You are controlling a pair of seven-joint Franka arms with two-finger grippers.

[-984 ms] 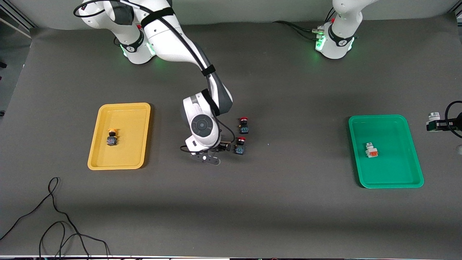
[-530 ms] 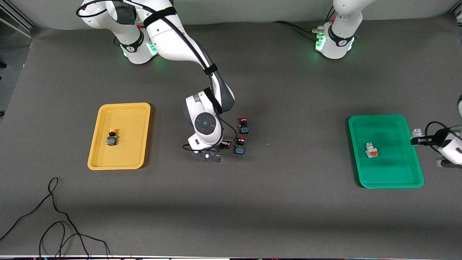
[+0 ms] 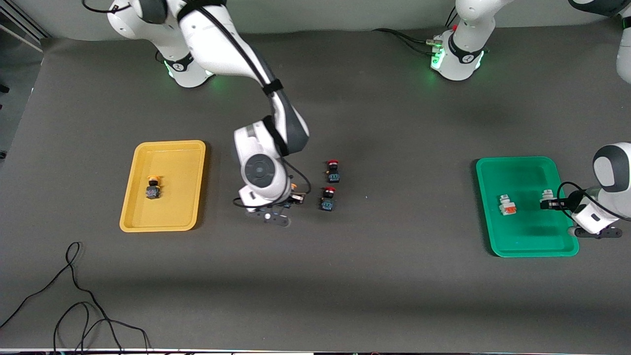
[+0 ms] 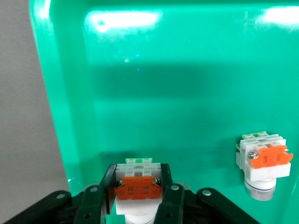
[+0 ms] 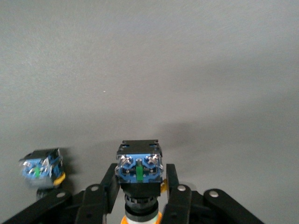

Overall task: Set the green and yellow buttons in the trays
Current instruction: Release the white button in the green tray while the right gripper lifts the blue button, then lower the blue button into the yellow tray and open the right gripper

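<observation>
Altogether two trays, six buttons.

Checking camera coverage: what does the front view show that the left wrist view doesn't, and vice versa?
Front only: yellow tray holding a yellow-capped button, two red-capped buttons, right claw gripping a black button. Left wrist only: fingers clamping the sides of the held white button. Both: left claw over green tray, a resting white button inside.
</observation>
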